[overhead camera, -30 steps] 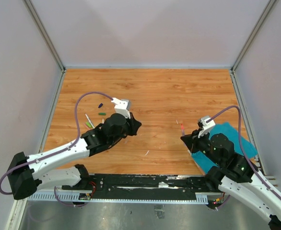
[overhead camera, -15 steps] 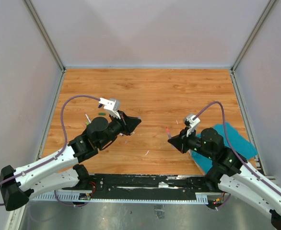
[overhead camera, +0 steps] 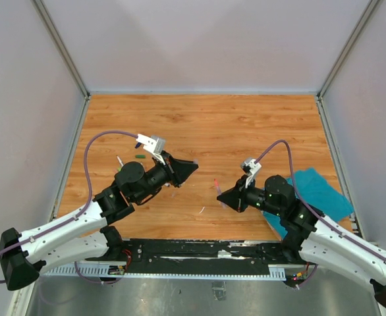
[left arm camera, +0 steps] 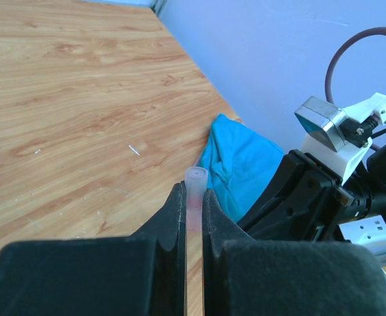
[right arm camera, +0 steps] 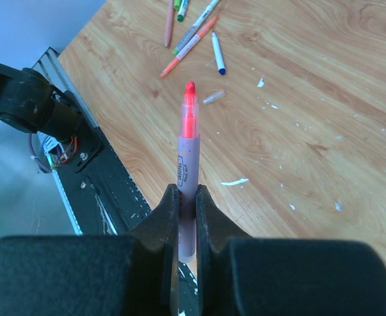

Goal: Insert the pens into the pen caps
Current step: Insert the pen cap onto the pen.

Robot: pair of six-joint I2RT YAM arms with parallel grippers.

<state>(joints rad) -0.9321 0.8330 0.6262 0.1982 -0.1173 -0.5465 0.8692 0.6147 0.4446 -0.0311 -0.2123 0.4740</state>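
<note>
Smooth wood-grain table [overhead camera: 246,128]; soft crumpled fabric cloth [overhead camera: 321,194]; translucent plastic pen cap [left arm camera: 195,185].

Overhead looks down; wrist cameras, seemingly facing, share table [overhead camera: 246,125].

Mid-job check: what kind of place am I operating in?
Probably a lab robot cell: plain panel walls on metal framing enclose a wood-grain table, with the left arm and right arm bolted to a rail at its near edge.
</note>
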